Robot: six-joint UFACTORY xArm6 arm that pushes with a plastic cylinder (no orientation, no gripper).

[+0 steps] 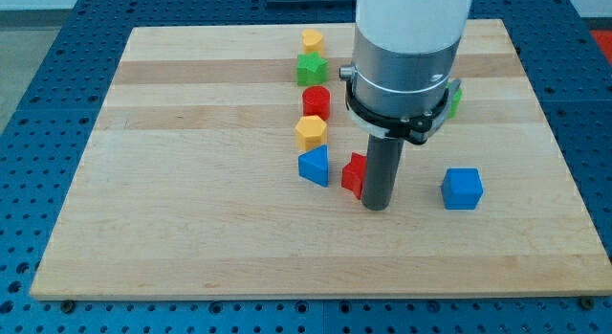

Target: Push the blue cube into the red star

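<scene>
The blue cube sits on the wooden board at the view's right of centre. The red star lies near the board's middle, partly hidden behind my rod. My tip rests on the board right beside the red star, on its right side, seemingly touching it. The blue cube is apart from my tip, about a block and a half to its right.
A column of blocks runs up from the red star's left: a blue triangular block, a yellow block, a red cylinder, a green star, a yellow block. A green block peeks from behind the arm. The board ends at blue pegboard.
</scene>
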